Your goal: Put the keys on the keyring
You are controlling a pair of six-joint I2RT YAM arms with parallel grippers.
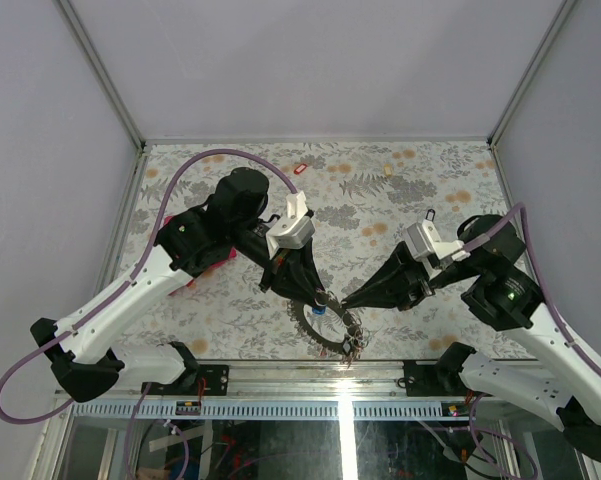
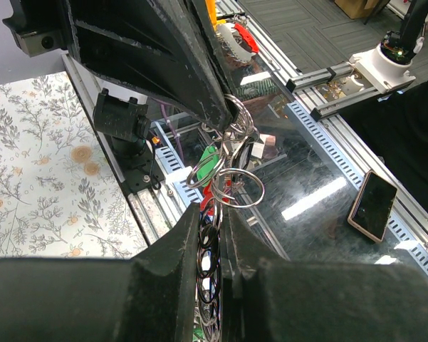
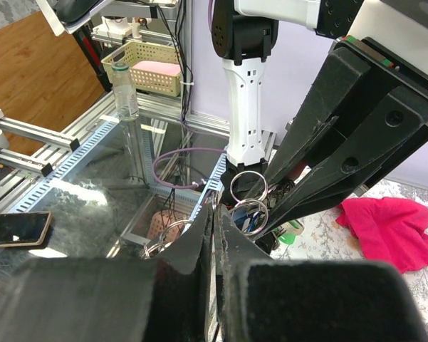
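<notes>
The keyring (image 1: 325,330), a large grey ring fringed with keys, is held up over the table's front edge between both grippers. My left gripper (image 1: 323,298) is shut on its upper rim. In the left wrist view (image 2: 215,214) ring wire and small split rings (image 2: 231,182) run between the fingers, with green (image 2: 210,158) and red (image 2: 224,187) tags beyond. My right gripper (image 1: 345,303) is shut on the ring from the right; its fingers (image 3: 199,246) pinch thin wire. Loose keys lie far back: a red-tagged key (image 1: 300,168) and a cream-tagged key (image 1: 388,170).
A magenta cloth (image 1: 215,262) lies under my left arm and shows in the right wrist view (image 3: 388,224). The table's front rail (image 1: 310,375) is just below the ring. A phone (image 2: 374,206) lies off the table.
</notes>
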